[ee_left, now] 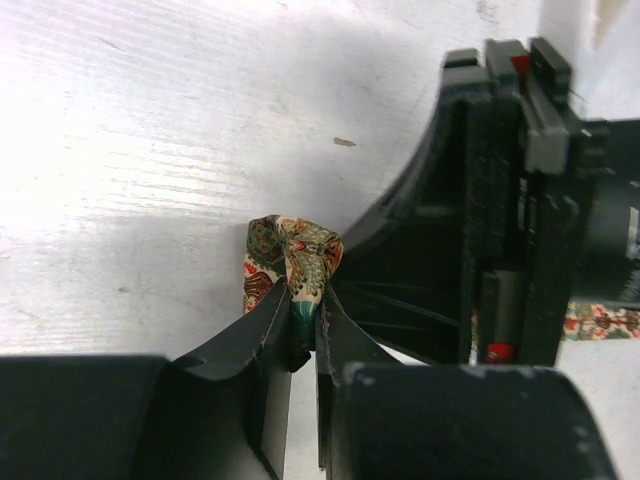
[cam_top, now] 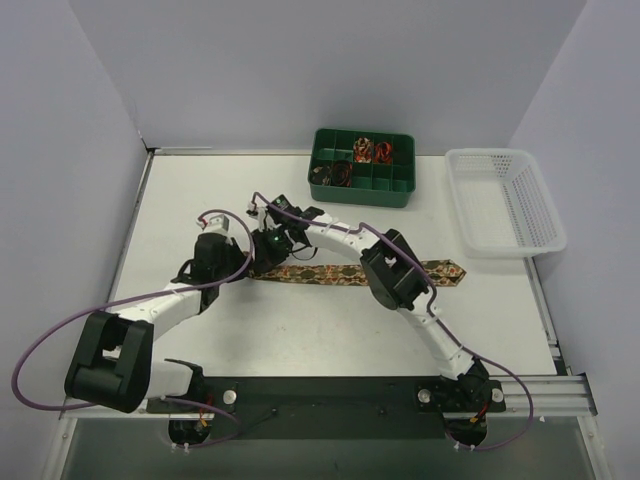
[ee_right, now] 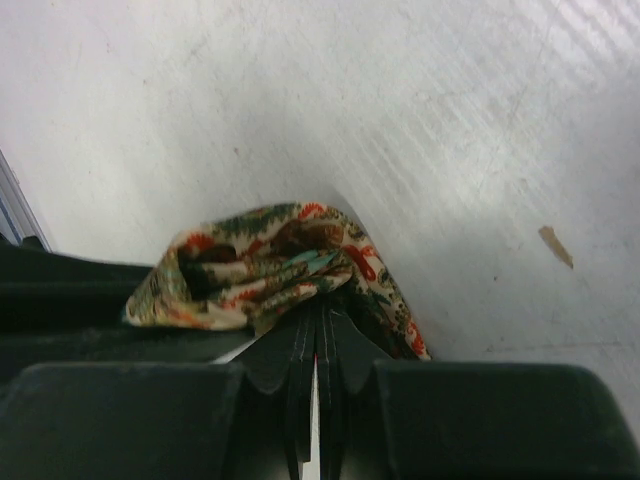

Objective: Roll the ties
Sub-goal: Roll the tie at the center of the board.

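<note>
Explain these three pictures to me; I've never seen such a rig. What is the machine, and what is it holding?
The machine is two robot arms bolted at the near edge of a white table: left arm and right arm. The wide picture looks down from above and behind them; the other two come from a camera on each wrist, looking along its fingers. On the surface lies one long patterned tie; farther back stand a green compartment box holding what look like small coils, and a white basket. The left gripper and right gripper are each closed on bunched fabric at one end of the tie.
</note>
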